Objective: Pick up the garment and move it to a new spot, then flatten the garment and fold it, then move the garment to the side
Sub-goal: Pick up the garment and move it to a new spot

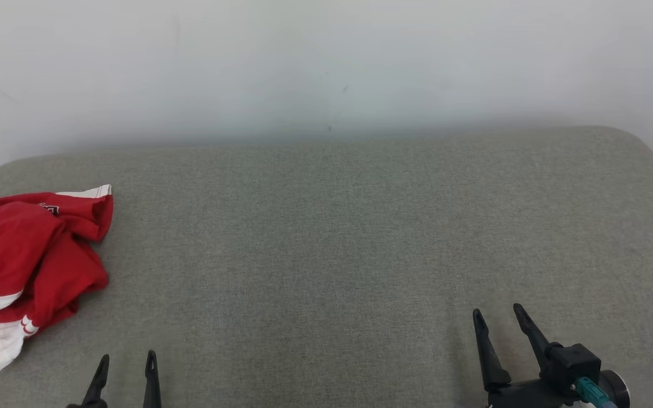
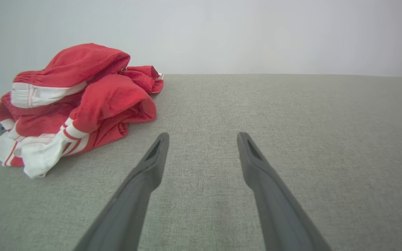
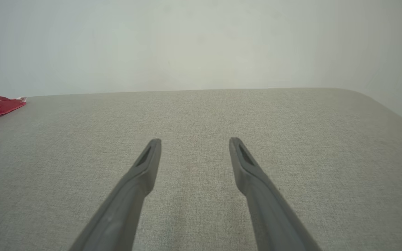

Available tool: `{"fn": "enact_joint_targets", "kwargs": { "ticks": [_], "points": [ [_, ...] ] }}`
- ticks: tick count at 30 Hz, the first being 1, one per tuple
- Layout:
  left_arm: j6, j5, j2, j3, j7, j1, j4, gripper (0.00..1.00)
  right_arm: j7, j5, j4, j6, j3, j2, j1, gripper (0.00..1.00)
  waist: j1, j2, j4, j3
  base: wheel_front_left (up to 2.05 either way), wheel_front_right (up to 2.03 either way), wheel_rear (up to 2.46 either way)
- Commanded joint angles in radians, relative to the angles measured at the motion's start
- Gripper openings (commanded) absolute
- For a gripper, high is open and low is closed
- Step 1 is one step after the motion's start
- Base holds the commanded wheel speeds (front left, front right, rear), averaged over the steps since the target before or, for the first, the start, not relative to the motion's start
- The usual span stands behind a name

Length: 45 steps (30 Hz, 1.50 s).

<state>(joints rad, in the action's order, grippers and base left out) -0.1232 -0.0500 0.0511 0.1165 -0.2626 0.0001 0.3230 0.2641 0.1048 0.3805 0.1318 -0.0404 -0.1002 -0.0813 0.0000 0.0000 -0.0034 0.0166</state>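
Both low, splayed, pointing forward: left gripper (image 1: 128,356), right gripper (image 1: 496,309).

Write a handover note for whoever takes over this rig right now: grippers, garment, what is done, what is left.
Left gripper: open, empty, just right of the garment.
Right gripper: open, empty, far from the garment.
The garment: red and white, crumpled at the left edge of the grey surface, touching neither gripper.
Done: nothing that shows.
Left: pick it up, move it, flatten, fold, set aside.
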Motion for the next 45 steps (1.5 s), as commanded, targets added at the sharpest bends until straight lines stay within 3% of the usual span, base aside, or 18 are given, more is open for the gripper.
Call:
{"fn": "enact_joint_targets", "kwargs": {
  "ticks": [1, 10, 29, 45],
  "points": [
    [0.003, 0.0, 0.0, 0.003, -0.003, 0.016, 0.002, 1.0, 0.0, 0.004, 0.001, -0.002, -0.004, 0.001, 0.008, 1.0, 0.0, 0.0, 0.019, 0.001, 0.0, 0.0, 0.0],
    [0.007, 0.001, 0.0, 0.036, -0.003, 0.014, 0.005, 1.0, 0.001, 0.008, 0.002, -0.002, -0.059, 0.012, -0.006, 1.0, 0.0, 0.0, 0.14, 0.018, 0.0, 0.0, 0.0],
    [0.014, -0.001, -0.001, 0.09, -0.003, 0.034, -0.002, 1.0, 0.001, 0.019, 0.007, -0.002, -0.092, 0.02, -0.029, 1.0, 0.0, 0.0, 0.531, 0.021, 0.0, 0.0, 0.0],
    [0.07, -0.078, -0.001, 0.152, -0.003, 0.107, -0.087, 1.0, 0.0, 0.051, 0.074, -0.002, -0.221, 0.005, -0.148, 1.0, 0.0, 0.0, 0.563, 0.078, 0.0, 0.0, 0.0]
  ]
}}
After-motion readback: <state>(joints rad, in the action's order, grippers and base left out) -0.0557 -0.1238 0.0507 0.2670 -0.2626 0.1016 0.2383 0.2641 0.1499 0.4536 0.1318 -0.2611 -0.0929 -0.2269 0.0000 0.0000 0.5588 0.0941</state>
